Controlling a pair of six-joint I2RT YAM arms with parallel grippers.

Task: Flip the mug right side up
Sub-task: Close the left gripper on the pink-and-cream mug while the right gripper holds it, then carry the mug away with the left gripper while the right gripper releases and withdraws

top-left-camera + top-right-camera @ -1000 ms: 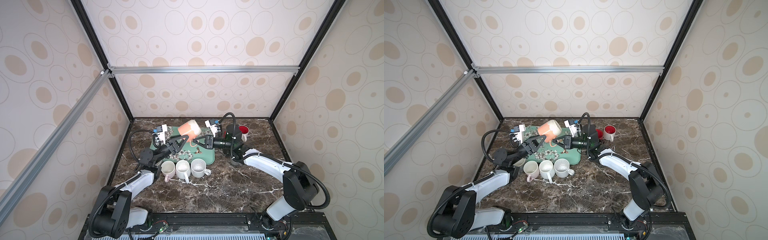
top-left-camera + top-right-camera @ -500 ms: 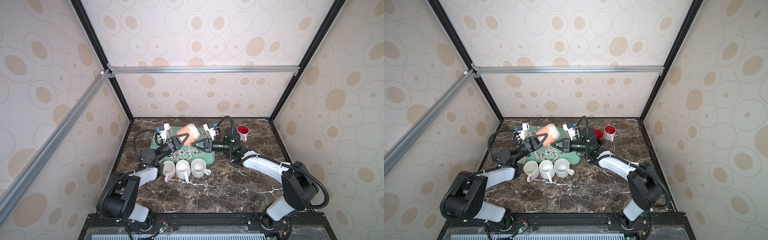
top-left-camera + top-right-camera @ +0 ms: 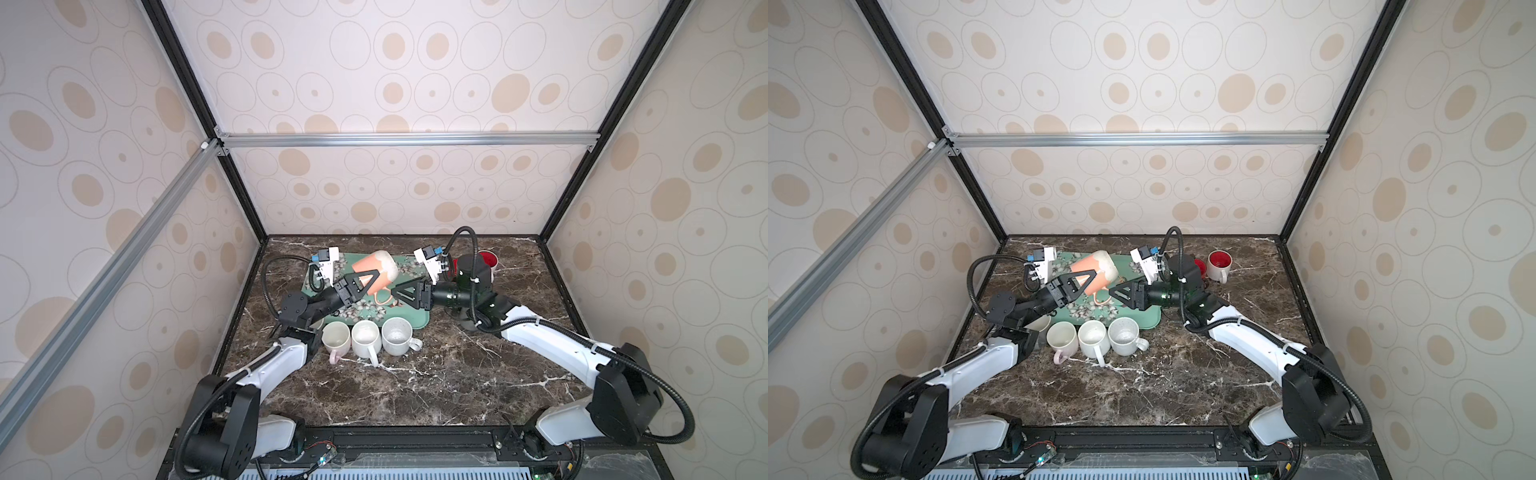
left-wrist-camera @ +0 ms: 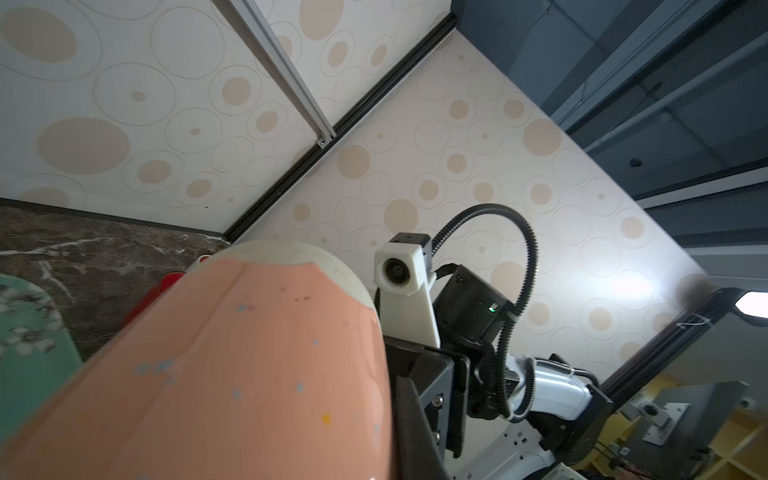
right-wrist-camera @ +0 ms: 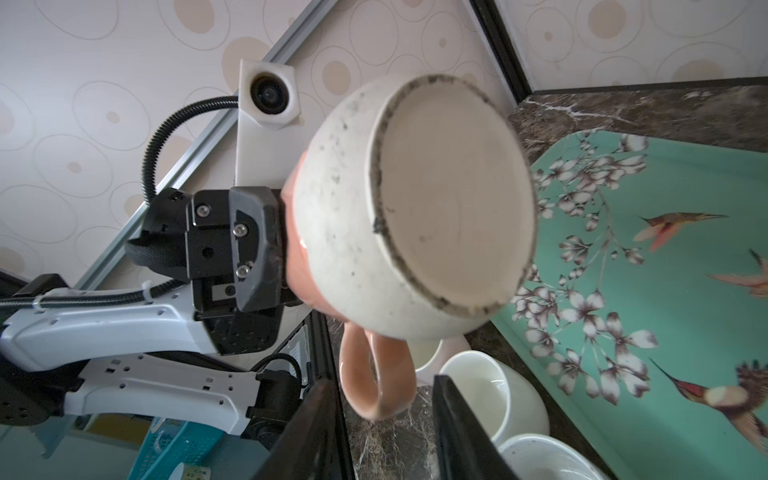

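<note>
The mug [image 3: 376,270] [image 3: 1094,270], salmon pink with a white base, hangs tilted above the green tray [image 3: 409,266]. Its base points to the right, and its handle [image 5: 376,374] hangs down. My left gripper [image 3: 374,277] [image 3: 1089,277] is shut on the mug at its mouth end. One finger [image 4: 415,436] lies along the pink wall [image 4: 232,353]. My right gripper [image 3: 392,295] [image 5: 382,380] is open, its fingers either side of the handle with a gap on each side. The mug's mouth is hidden.
Three white mugs [image 3: 365,338] stand upright in a row in front of the tray. A mug with a red inside [image 3: 1220,262] stands at the back right. Another pale mug [image 3: 1040,324] sits under my left arm. Black frame posts bound the marble table [image 3: 415,386].
My left gripper has closed on the mug's mouth end. My right gripper's jaws have spread off the handle. The mug sits slightly lower than before.
</note>
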